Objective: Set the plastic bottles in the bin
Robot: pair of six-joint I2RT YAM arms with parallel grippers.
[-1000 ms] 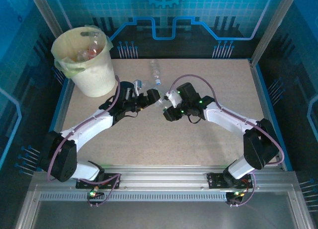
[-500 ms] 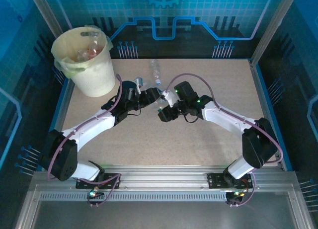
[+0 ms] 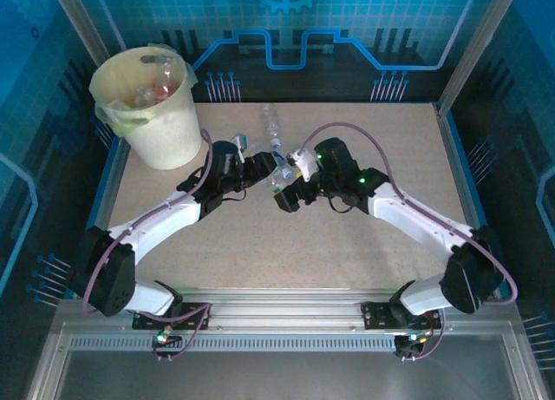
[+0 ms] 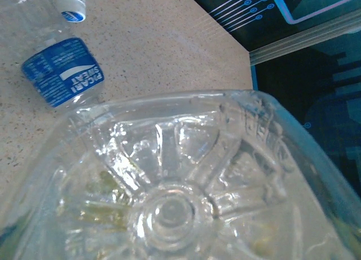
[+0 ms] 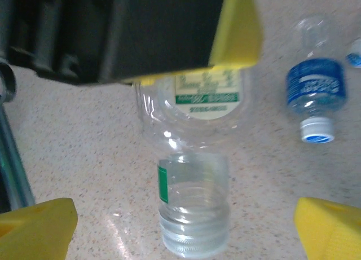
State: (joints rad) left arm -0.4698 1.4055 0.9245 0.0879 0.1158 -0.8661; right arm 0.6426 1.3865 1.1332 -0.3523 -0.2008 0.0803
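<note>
L gripper (image 3: 265,167) is pinching a clear green-label bottle (image 5: 194,198) near table (image 3: 347,244) ctr, yellow fingers (image 5: 237,34) pressing its body, bottle base facing the L wrist cam. R gripper (image 3: 284,194) is hovering at approx 4 o'clock of it, fingers (image 5: 34,223) spread wide either side of the neck, not touching. Blue-label bottle (image 4: 62,71) is lying at 12 o'clock. Bin (image 3: 165,140) is standing at 10 o'clock, w/ other bottles (image 3: 154,92) inside.

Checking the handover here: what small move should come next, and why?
Probably the left gripper lifts the clear bottle toward the bin: it grips the bottle's body, while the right gripper stands open, fingers clear of the neck.
</note>
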